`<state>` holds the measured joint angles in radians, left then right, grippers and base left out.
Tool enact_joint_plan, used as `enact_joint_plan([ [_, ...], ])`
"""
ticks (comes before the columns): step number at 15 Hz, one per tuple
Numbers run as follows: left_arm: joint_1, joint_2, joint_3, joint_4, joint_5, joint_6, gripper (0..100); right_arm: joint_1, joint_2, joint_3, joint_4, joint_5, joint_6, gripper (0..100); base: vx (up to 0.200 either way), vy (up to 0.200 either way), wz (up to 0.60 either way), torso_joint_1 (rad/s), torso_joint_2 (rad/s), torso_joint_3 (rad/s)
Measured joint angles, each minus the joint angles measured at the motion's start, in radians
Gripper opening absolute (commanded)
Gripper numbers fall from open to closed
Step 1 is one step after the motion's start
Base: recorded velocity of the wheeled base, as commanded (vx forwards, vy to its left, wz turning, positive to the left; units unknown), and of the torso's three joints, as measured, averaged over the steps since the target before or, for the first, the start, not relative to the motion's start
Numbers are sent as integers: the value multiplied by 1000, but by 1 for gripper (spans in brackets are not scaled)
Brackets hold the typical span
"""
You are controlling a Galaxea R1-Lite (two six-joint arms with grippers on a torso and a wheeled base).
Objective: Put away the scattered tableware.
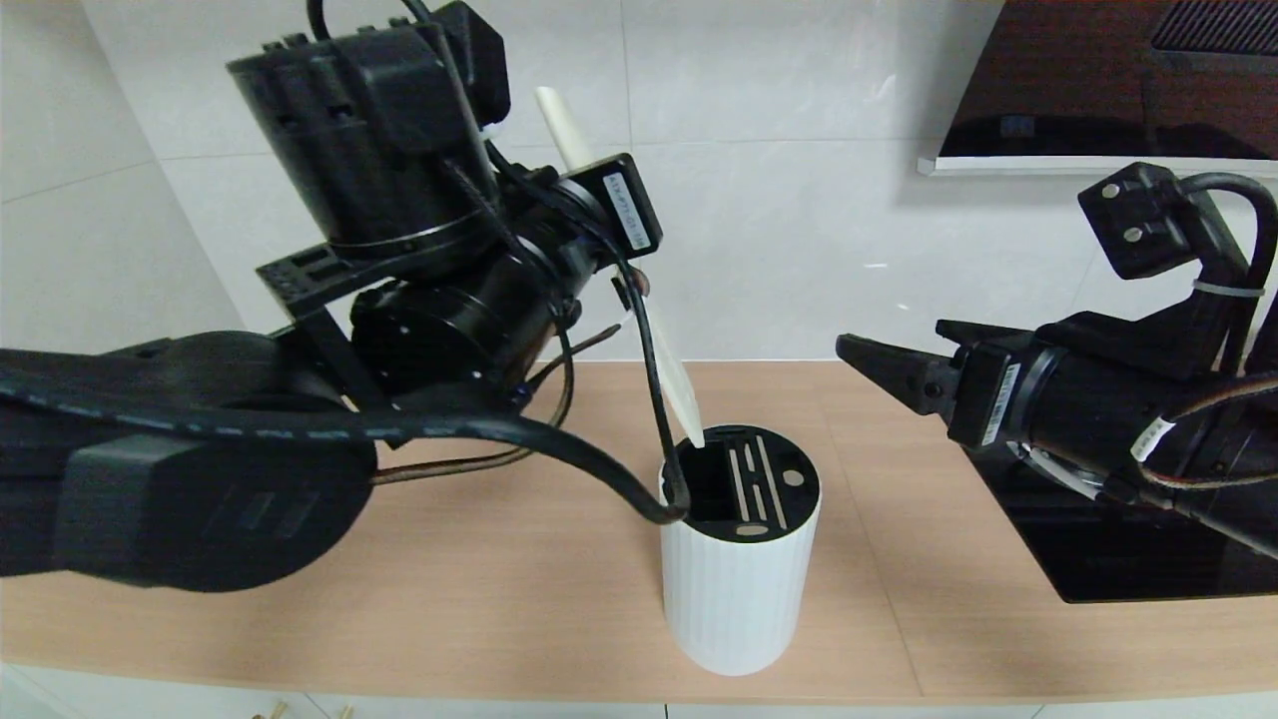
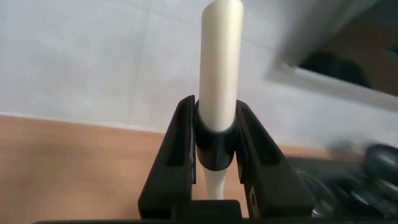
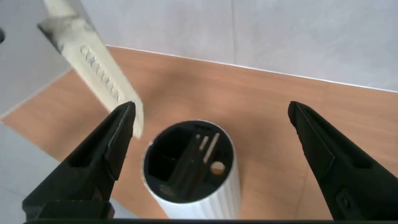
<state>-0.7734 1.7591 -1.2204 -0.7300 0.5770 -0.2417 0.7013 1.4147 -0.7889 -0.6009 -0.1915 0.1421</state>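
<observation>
Above the white holder point(image 1: 739, 589) on the tabletop point(image 1: 479, 579), we find the left pincer point(image 2: 216, 134) clamped on the knife point(image 1: 682, 394). Its handle is up and its tip slants down at the holder's large slot. A cable point(image 1: 599, 479) crosses the rim. The right pincer point(image 3: 211, 118) hangs nearby, fingers apart.

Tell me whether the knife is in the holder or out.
Out. The knife blade hangs tilted with its tip just above the top opening of the holder, its handle clamped in the left gripper.
</observation>
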Motion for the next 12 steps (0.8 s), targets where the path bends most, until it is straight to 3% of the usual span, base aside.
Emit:
enact_joint_plan([
  [6,-53,107,5,-62,72,49,0,0,4,6,0,0,-1,100,0,0,0,0,0,0],
  [12,-75,171,14,-74,107,64,0,-1,4,12,0,0,-1,100,0,0,0,0,0,0],
])
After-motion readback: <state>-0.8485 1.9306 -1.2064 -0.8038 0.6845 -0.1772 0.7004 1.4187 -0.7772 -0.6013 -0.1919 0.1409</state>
